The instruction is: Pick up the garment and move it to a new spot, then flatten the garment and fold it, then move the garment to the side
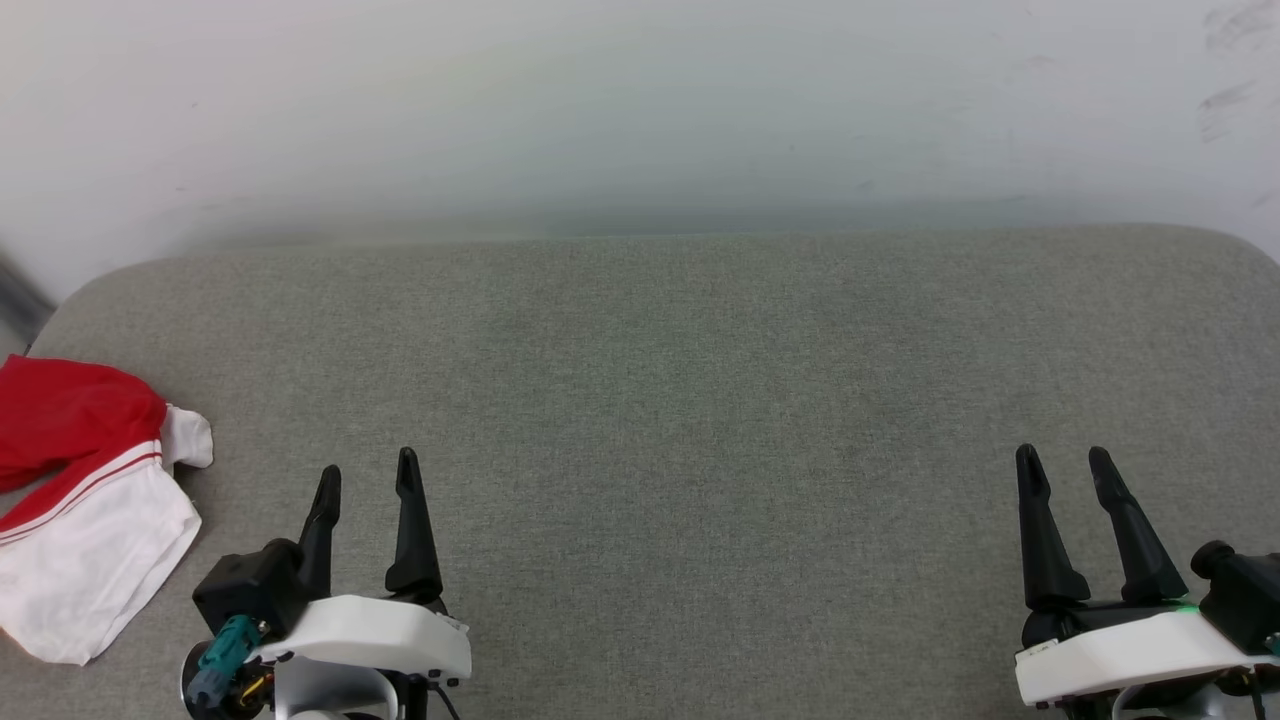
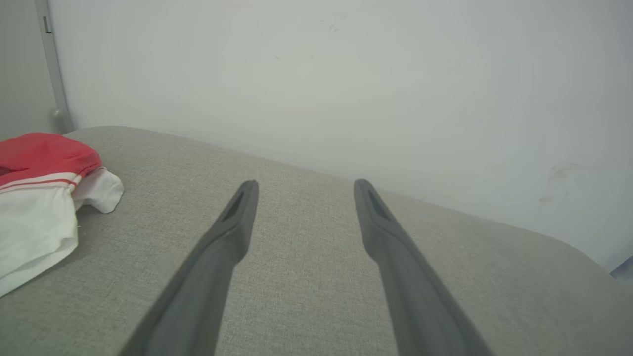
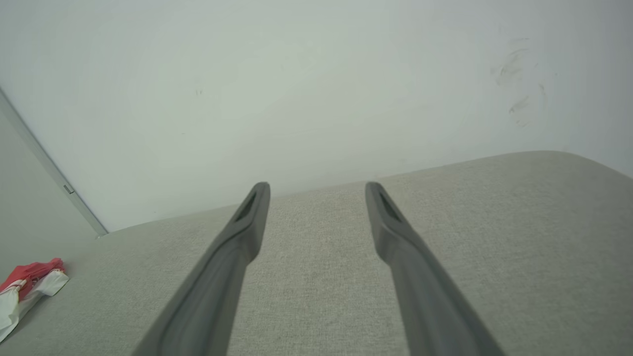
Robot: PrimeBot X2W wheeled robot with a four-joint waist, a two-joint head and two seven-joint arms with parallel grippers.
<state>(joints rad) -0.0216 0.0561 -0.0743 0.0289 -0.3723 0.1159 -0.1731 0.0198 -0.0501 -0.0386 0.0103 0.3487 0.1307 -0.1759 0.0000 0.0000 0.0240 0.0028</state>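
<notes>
While the garment [image 1: 90,500] sits bunched up at the far left edge of the grey fabric surface [image 1: 700,400] — red part toward the wall [image 1: 640,120], white striped sleeve part nearer the robot — both claws hang over the surface with nothing in them. The left gripper [image 1: 368,463] is near the shirt, just to its right and not touching it, fingers spread wide. The right gripper [image 1: 1063,453] is way over on the other side, well apart from the cloth — fingers equally spread, empty too. Both point toward the wall.

Head downward; wrists low, facing wall [image 2: 346,74]
</notes>
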